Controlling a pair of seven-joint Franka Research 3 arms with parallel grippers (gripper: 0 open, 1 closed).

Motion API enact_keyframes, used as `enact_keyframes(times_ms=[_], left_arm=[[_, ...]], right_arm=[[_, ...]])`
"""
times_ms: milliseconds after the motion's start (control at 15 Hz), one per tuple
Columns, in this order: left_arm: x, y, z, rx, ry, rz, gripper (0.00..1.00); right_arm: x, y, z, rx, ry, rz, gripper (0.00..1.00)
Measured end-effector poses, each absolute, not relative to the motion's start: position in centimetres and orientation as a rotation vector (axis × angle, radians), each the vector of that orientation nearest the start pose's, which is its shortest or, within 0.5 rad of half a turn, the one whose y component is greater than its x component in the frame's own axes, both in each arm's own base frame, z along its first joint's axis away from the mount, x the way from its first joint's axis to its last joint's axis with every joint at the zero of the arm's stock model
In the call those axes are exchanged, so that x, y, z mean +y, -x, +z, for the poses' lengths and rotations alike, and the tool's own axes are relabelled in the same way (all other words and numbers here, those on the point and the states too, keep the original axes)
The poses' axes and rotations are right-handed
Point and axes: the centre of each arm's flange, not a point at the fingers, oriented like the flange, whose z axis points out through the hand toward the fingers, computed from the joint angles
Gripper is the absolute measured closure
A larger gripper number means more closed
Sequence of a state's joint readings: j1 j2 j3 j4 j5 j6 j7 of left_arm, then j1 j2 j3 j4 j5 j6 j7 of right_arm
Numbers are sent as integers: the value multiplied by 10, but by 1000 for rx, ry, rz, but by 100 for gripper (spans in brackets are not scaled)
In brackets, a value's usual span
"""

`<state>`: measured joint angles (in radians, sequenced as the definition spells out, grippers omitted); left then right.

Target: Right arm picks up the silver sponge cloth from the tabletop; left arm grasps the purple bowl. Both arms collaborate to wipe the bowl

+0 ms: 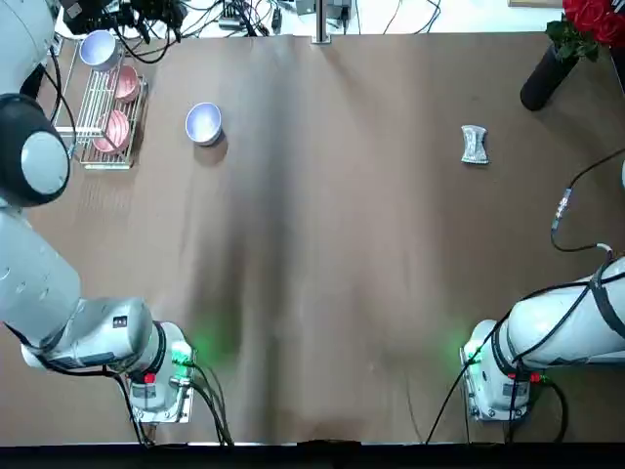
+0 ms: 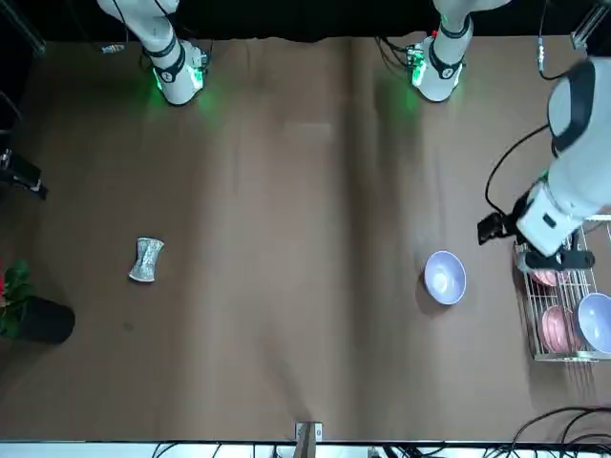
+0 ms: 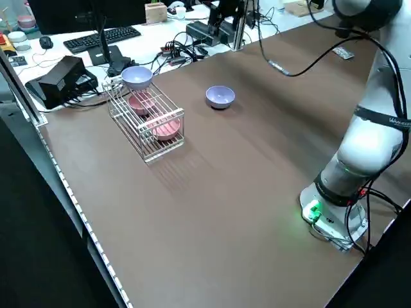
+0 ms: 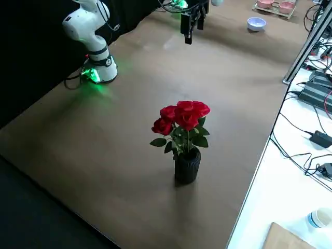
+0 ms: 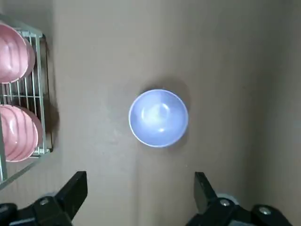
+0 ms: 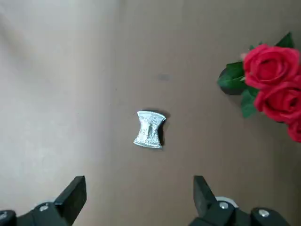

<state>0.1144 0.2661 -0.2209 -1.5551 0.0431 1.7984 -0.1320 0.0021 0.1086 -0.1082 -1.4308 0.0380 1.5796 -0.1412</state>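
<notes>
I have my left claw [image 5: 141,184] raised above the brown surface [image 1: 342,293], its two fingers spread wide with nothing between them. My right claw [image 6: 140,187] is also up in the air, opened wide and holding nothing.

Below the right claw, well apart from its fingertips, the silver sponge cloth [image 6: 149,129] lies flat on the surface, its pinched waist and wrinkled shine easy to pick out. Below the left claw, clear of both fingertips, the purple bowl [image 5: 158,117] sits upright on the surface, its glossy inside facing up at me.

Out to the left of that bowl, on the left claw's outer side, I have a wire rack [image 3: 144,122]. Two pink bowls [image 5: 18,133] sit inside it, and a second lavender bowl [image 3: 137,76] rests on top.

On the right claw's outer side, past the cloth, a dark ribbed vase [image 4: 187,166] stands on the surface with red roses [image 4: 181,115] and green leaves in it.

Farthest from both claws, beyond the surface's far edge, I can see a white desk [image 3: 70,51] with a black keyboard [image 3: 101,40], a monitor [image 3: 83,13] and tangled black cables [image 3: 183,50].
</notes>
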Motion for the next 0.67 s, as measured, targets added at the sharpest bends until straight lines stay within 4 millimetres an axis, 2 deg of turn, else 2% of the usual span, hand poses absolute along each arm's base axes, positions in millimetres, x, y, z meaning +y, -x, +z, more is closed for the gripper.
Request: enact_keyframes(times_ms=[200, 467, 667], left_arm=[[-31, -658, 444, -69, 3171, 65, 0], [-33, -674, 354, -65, 3190, 183, 0], [-32, -678, 297, -33, 3189, 244, 2]], right_arm=[[-48, -606, 582, -74, 3113, 58, 0], [-44, -636, 501, -84, 3106, 231, 0], [-46, -648, 452, -76, 3096, 339, 0]])
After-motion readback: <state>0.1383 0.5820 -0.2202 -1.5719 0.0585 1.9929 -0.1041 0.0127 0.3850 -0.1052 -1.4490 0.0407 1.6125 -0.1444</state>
